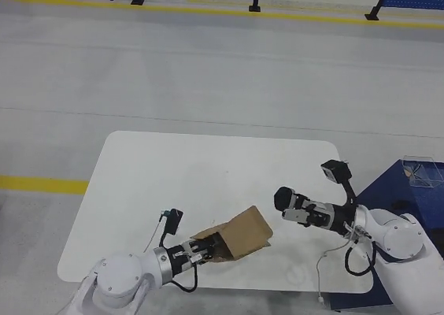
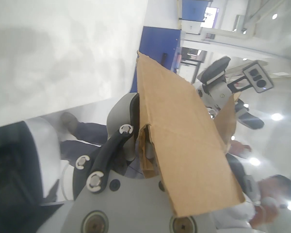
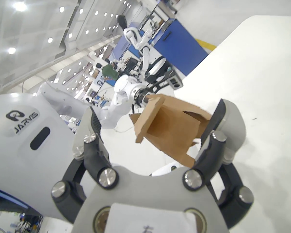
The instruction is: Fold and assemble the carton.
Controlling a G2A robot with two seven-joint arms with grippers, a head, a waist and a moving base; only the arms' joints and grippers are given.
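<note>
White tabletop lies ahead of me, with pale hall floor beyond it.

My left claw is clenched on a brown cardboard carton, a half-opened box sleeve. One thin wall near its end is pinched between the pads. The rest of the body runs out past my fingertips, tilted, and as far as I can judge it hangs clear of the surface, over the tabletop. Loose end flaps stand out at the end away from that grip.

My right claw is released, jaws spread wide and holding nothing. It is apart from the carton and faces the carton's open end across a gap.

The folding looks barely begun: the sleeve is not squared and no flap is tucked.

The weak point, I judge, is my left hold. A single cardboard wall gives little to bite on, and most of the carton hangs beyond the pads. If the right claw pushes a flap, the carton could pivot in the grip or slide out. Too hard a push could crease a wall off its fold line or tear a flap at its root. If the carton slips, it could drop onto the tabletop.
</note>
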